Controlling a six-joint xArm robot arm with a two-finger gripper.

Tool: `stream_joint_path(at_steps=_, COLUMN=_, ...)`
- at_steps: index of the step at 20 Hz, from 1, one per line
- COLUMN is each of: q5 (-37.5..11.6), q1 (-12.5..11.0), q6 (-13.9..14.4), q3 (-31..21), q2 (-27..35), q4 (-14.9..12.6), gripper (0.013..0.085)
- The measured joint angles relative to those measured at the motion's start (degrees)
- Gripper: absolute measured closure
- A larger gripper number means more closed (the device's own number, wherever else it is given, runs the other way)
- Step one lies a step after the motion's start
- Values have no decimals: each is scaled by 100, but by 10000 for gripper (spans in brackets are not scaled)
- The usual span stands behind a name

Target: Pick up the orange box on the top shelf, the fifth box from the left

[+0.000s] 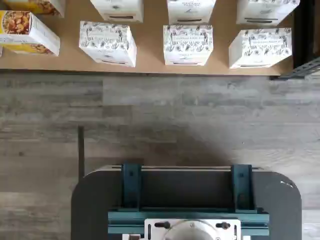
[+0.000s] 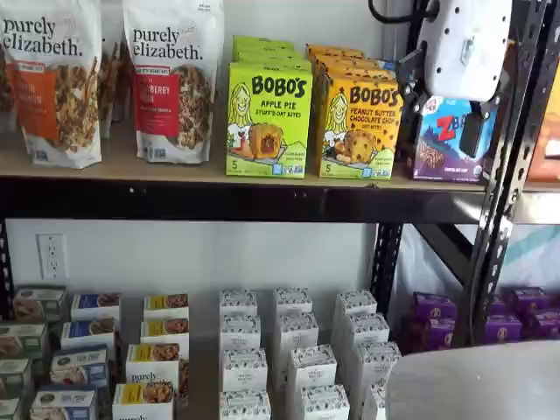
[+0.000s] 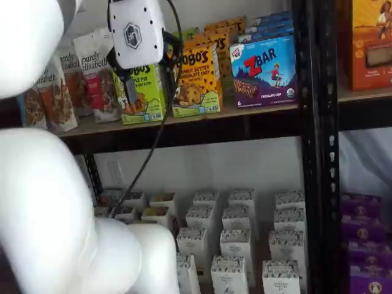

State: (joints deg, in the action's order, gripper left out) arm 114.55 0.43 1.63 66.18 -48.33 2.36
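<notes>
The orange box stands upright on the top shelf, a tan board with a black front rail, facing forward: "BOBO'S Peanut Butter Chocolate Chip", cartoon girl, green bottom band. More orange cartons line up behind it.

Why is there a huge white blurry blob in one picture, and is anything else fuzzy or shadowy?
In a shelf view the big white robot arm sits very close to the camera, so it looks soft and out of focus; the orange-yellow Bobo's peanut butter box behind it is slightly blurred too. In the wrist view a faint shadow falls on the grey wood-look floor ahead of the dark mount.
</notes>
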Motion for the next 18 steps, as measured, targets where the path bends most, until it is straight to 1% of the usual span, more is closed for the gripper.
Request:
stream_joint_path(at_steps=1, q5=29, q1=-85, q6=-41, q3=9, q2=14, q4=101, gripper=130)
stream_joint_path(at_steps=2, q5=108, q1=-342, q6=-153, q3=36, q2=51, q4=363, gripper=130)
stream_joint_path(at_steps=3, q5=154, q1=-460, q6=-210, q3=47, q2=69, q4=509, gripper=130)
stream_joint_path(at_steps=5, q5=178, q1=-490, q6=-228, q3=41, q2=67, q4=573, gripper=130)
stream_joint_path(at_steps=11, q5=90, q1=-343, q6=-103, q3=-30, q2=13, q4=563, gripper=130)
stream_joint_path(at_steps=14, q5=-79, q1=-115, q6=90, q3=-42, q2=71, q4=537, gripper=130)
stream_joint_path(at_steps=16, q5=-175, q1=98, q6=264, q3=31, q2=259, q4=464, gripper=130)
stream_joint_path(at_steps=18, q5=-238, q1=234, q6=352, q3=126, q2=459, q4=352, gripper=130)
